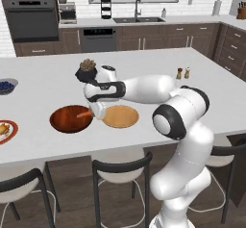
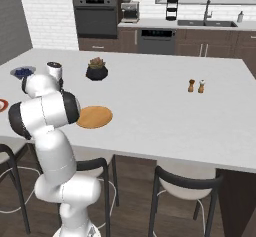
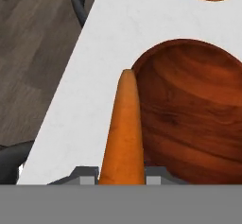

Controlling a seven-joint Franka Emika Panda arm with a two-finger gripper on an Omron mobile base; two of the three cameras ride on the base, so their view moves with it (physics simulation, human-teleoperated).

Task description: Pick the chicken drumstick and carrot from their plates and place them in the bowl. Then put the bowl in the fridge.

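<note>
My gripper (image 3: pixel 121 175) is shut on the thick end of the orange carrot (image 3: pixel 124 128), whose tip points away over the counter beside the bowl's rim. In the left base view the gripper (image 1: pixel 98 110) holds the carrot (image 1: pixel 84 113) over the right edge of the dark reddish-brown bowl (image 1: pixel 70 119). That bowl (image 3: pixel 194 109) looks to have nothing in it. The tan wooden plate (image 1: pixel 120 116) lies bare just right of the gripper. The chicken drumstick (image 1: pixel 3 129) rests on the red-rimmed plate (image 1: pixel 11 134) at the far left. The fridge is out of view.
A black pot with a succulent (image 1: pixel 87 70) stands behind the arm, and a grey bowl of blueberries (image 1: pixel 6 85) sits at the far left. Salt and pepper shakers (image 1: pixel 182 73) are to the right. Stools (image 1: pixel 120 169) line the counter's near edge.
</note>
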